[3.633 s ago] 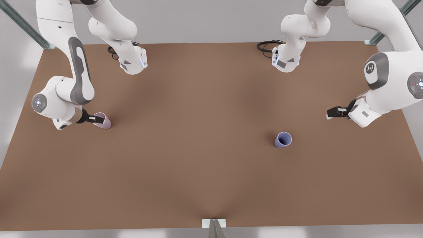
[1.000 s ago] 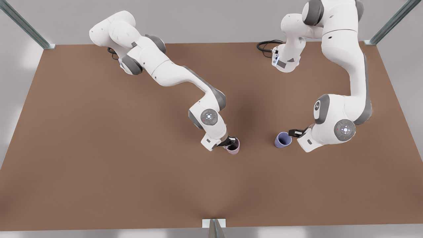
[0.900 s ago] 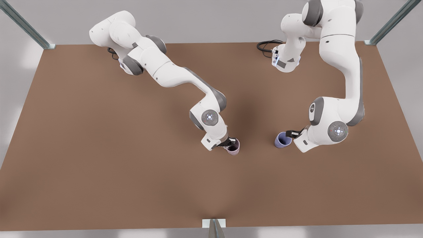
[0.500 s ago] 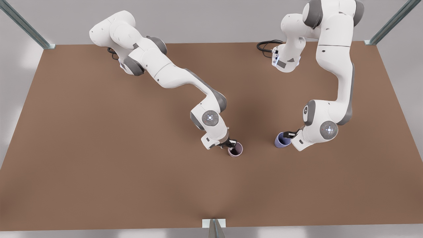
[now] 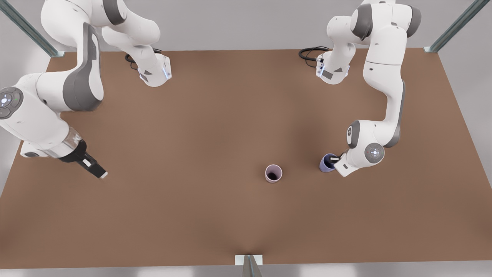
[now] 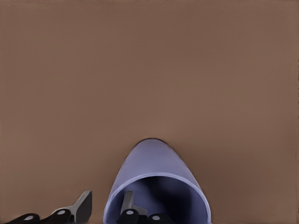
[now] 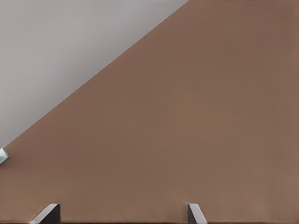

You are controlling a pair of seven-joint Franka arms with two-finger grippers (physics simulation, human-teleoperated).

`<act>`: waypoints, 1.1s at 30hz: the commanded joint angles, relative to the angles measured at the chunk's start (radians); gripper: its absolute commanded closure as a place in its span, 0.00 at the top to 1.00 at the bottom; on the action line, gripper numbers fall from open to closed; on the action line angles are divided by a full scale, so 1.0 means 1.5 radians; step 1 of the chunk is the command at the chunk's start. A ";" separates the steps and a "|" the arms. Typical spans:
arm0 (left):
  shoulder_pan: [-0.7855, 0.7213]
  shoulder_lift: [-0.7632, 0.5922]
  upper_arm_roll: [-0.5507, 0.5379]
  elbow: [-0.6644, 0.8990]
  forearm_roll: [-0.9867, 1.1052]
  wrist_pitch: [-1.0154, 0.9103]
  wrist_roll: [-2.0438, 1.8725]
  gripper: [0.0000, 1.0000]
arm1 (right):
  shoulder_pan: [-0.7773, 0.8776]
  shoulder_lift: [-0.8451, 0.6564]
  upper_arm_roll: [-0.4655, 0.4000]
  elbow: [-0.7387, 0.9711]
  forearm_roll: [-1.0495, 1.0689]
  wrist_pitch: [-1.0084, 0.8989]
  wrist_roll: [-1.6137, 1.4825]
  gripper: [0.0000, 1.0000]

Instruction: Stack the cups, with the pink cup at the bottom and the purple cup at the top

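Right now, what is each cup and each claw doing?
pink cup: standing upright on the table, empty, nothing touching it.
purple cup: standing on the table, mouth up, not stacked yet.
left claw: open, one finger inside the purple cup and one outside its wall.
right claw: open, empty, waiting above the table far from both cups.

Flat brown matte table (image 5: 153, 215): pale pink-mauve tapered tumbler (image 5: 273, 173) upright mid-table; bluish-purple tapered tumbler (image 5: 327, 163) nearby, toward front view's right.
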 commanded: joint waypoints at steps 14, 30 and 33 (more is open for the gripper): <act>-0.053 0.030 -0.007 0.408 0.001 -0.400 -0.204 0.21 | -0.053 -0.045 -0.007 -0.095 0.090 -0.011 -1.093 1.00; -0.181 0.151 -0.054 0.542 -0.036 -0.272 -0.549 0.21 | -0.042 -0.038 0.034 -0.075 0.028 -0.060 -0.386 1.00; -0.179 0.159 -0.054 0.541 -0.036 -0.270 -0.547 0.21 | -0.042 -0.038 0.034 -0.075 0.028 -0.060 -0.387 1.00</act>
